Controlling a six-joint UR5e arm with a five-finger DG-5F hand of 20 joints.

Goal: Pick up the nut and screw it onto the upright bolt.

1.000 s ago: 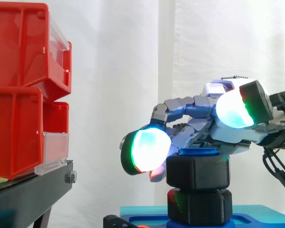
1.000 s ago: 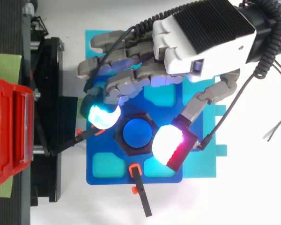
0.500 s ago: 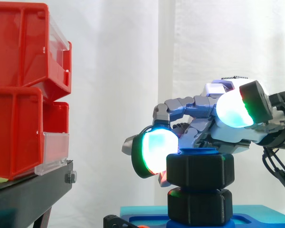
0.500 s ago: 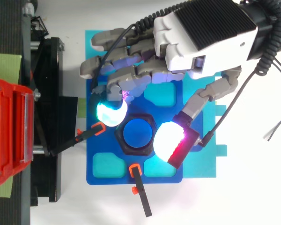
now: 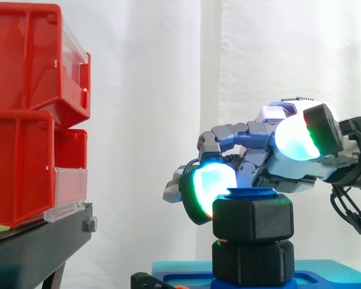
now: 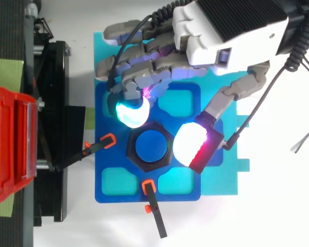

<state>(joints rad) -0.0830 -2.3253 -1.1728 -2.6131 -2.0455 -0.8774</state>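
Note:
A black hex nut [image 6: 135,156] [image 5: 253,220] sits on the upright blue bolt [image 6: 150,147] [image 5: 251,192], right above a second black nut [image 5: 251,262] lower on the same bolt. The bolt stands on a blue base plate [image 6: 113,198]. My hand [image 6: 221,31] reaches in from the upper right with its fingers curled around the upper nut. A cyan-green fingertip [image 6: 130,112] [image 5: 209,186] lies at the nut's upper-left corner. The thumb's white-red pad [image 6: 193,146] is above and to the right of the nut, not touching it.
Red bins [image 5: 30,114] stand on the black stand [image 5: 36,247] at the left. Two black clamps with orange tips [image 6: 107,140] [image 6: 148,186] lie on the base plate beside the bolt. A teal mat [image 6: 237,175] lies under the plate.
The hand has shifted up and to the right in the top view; the cyan fingertip moved from the nut's left side to its upper-left corner. The nut turned and sits slightly lower on the bolt.

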